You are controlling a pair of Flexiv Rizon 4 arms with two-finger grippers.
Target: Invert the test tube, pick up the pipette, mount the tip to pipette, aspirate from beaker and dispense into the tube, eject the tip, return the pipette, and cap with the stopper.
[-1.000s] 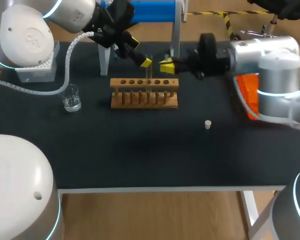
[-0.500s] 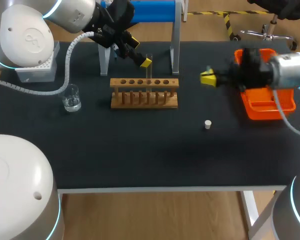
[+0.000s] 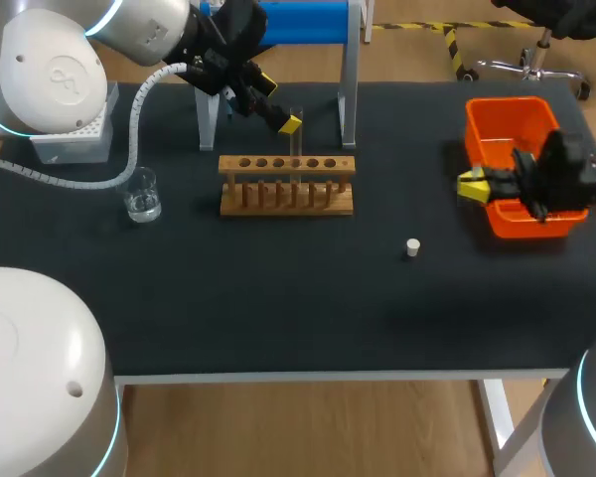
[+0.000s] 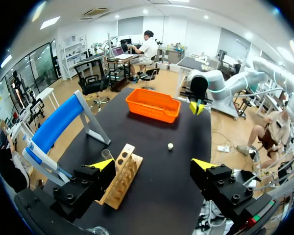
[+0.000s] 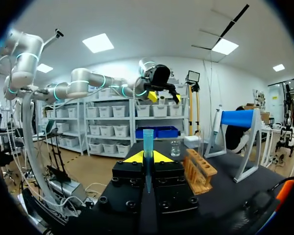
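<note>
A clear test tube (image 3: 296,132) stands upright in the wooden rack (image 3: 287,185). My left gripper (image 3: 276,102) hangs open just behind and left of the tube, with nothing between its fingers; from its own wrist view (image 4: 152,166) the rack (image 4: 121,175) lies below it. My right gripper (image 3: 474,187) is at the left front corner of the orange bin (image 3: 507,119). It is shut on a blue pipette tip (image 5: 148,147) that stands up between its fingers. A glass beaker (image 3: 141,194) sits at the left. A small white stopper (image 3: 412,246) lies right of the rack.
A white stand with a blue top bar (image 3: 303,20) is behind the rack. A white tip box (image 3: 74,137) sits at the back left corner. The front half of the black table (image 3: 278,308) holds nothing else.
My right arm has drawn back from beside the test tube to the right, ending at the orange bin, still shut. My left arm has not moved.
</note>
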